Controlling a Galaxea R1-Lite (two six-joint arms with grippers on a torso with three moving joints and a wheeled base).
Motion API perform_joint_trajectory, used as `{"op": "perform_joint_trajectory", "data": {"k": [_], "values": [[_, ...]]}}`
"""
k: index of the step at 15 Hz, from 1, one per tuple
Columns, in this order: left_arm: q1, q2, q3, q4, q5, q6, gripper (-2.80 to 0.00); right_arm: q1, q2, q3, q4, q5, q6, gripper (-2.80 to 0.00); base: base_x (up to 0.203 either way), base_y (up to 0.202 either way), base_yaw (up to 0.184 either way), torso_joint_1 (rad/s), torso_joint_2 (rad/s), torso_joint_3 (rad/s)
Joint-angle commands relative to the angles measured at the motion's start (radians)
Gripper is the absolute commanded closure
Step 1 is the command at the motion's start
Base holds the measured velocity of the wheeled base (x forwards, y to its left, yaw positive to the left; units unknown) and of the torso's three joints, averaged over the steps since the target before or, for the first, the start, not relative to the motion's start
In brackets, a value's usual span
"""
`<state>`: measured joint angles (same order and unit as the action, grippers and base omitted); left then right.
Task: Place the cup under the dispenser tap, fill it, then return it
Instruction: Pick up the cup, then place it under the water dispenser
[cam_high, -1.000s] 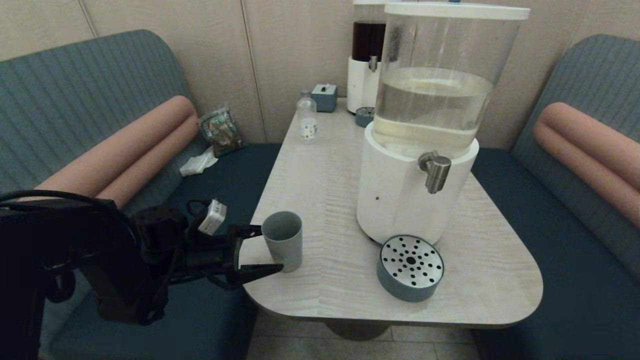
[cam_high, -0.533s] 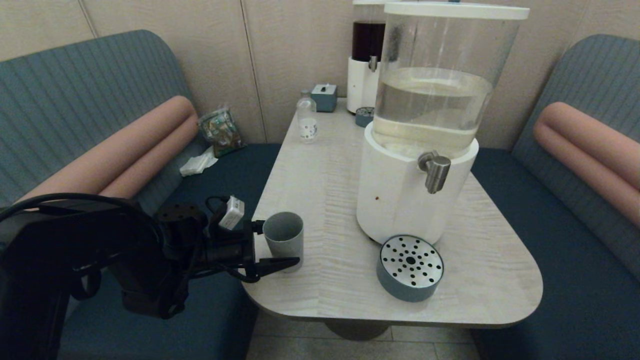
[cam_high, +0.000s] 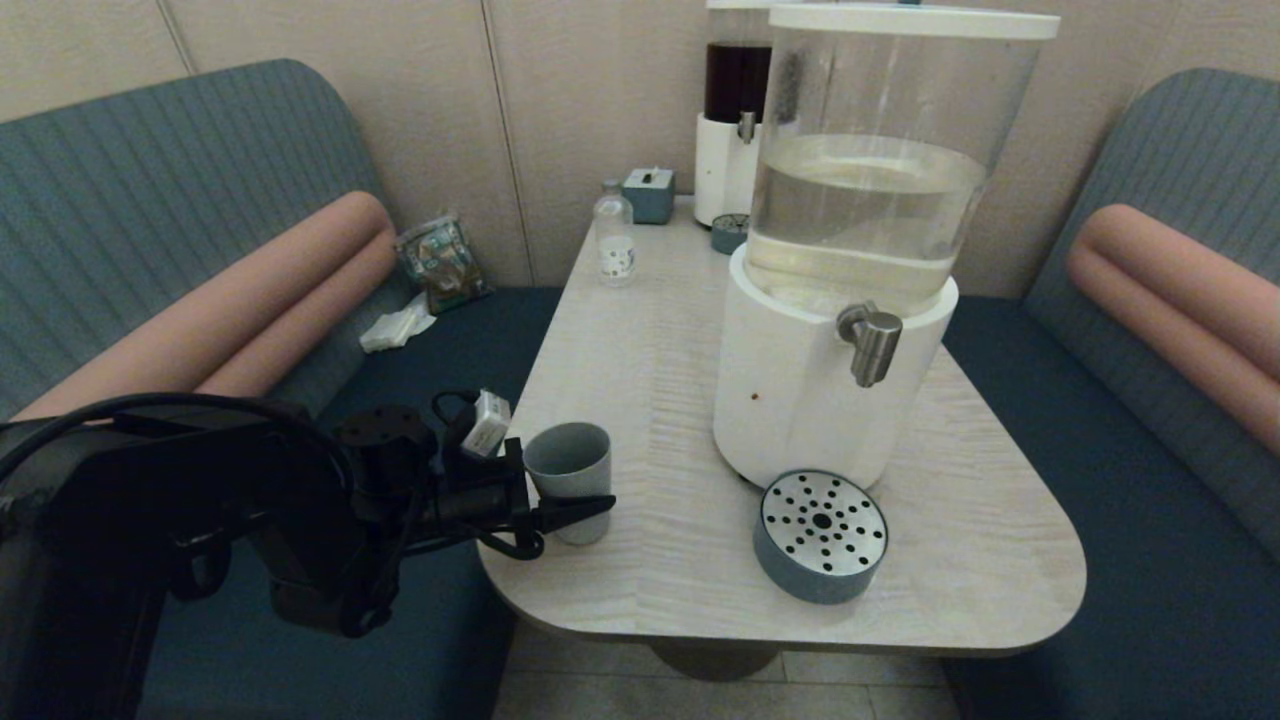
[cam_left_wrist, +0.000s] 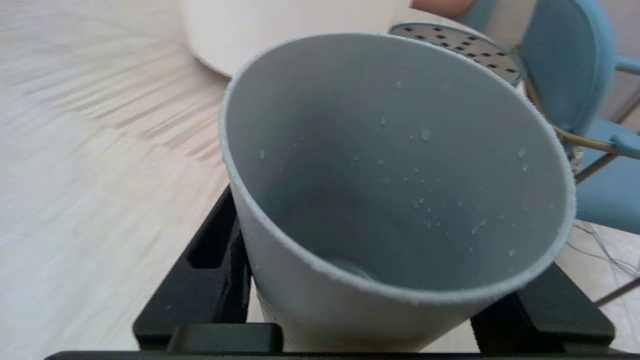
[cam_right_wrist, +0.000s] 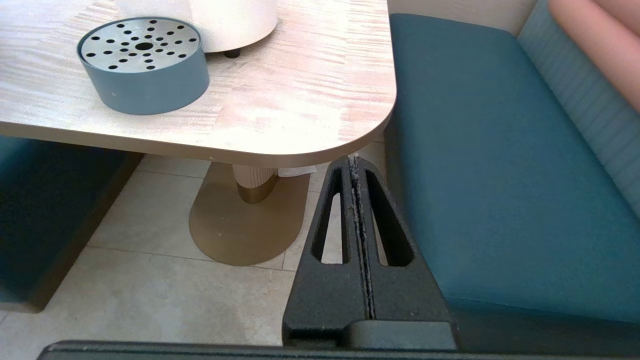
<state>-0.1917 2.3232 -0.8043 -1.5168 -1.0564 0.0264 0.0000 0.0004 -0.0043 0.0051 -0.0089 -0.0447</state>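
My left pincer (cam_high: 568, 500) sits at the near-left edge of the pale wood-grain tabletop (cam_high: 650, 330), its black fingers (cam_high: 575, 511) straddling the plain matte grey-blue tapered cup (cam_high: 570, 478), one each side; the left wrist view shows the cup (cam_left_wrist: 395, 200) filling the gap between the fingers, droplets inside but no liquid pooled, so empty. Fingers look close to the wall but not clearly squeezing, so I call it spread around the cup, grasp step in hand. Cup stands upright on the tabletop, well apart from the brushed-steel bent tap (cam_high: 870, 340) on the big white-based dispenser with the clear tank of pale liquid (cam_high: 850, 250); the round blue-grey drip tray with perforated steel top (cam_high: 820, 535) lies below the tap. My right pincer (cam_right_wrist: 356, 165) is parked low beside the tabletop's near-right corner, fingers pressed together, holding nothing. Next, I judge: close on the cup, lift, carry right onto the tray under the tap, keeping it level.
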Motion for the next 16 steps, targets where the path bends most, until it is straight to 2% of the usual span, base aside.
{"op": "perform_joint_trajectory", "data": {"k": [1,6,9,12,16], "values": [[-0.005,-0.014,0.004,-0.008,-0.005,-0.001,0.0,0.0,-0.005,0.0,-0.001,0.0,0.0,0.0,0.0,0.0,0.0,0.0,0.0,0.0],[-0.032,-0.15,0.059,-0.01,0.009,-0.016,0.0,0.0,-0.004,0.0,-0.001,-0.002,0.003,0.0,0.0,0.0,0.0,0.0,0.0,0.0],[-0.127,-0.196,0.056,-0.01,0.095,-0.03,0.0,0.0,-0.004,0.0,-0.001,-0.002,0.006,0.0,0.0,0.0,0.0,0.0,0.0,0.0],[-0.197,-0.188,0.0,-0.006,0.117,-0.064,0.0,-0.001,-0.004,0.0,0.0,-0.002,0.008,0.0,0.0,0.0,0.0,0.0,0.0,0.0],[-0.316,-0.134,-0.087,0.002,0.176,-0.077,0.0,0.0,-0.005,0.0,0.001,0.0,0.005,0.0,0.0,0.0,0.0,0.0,0.0,0.0]]}}
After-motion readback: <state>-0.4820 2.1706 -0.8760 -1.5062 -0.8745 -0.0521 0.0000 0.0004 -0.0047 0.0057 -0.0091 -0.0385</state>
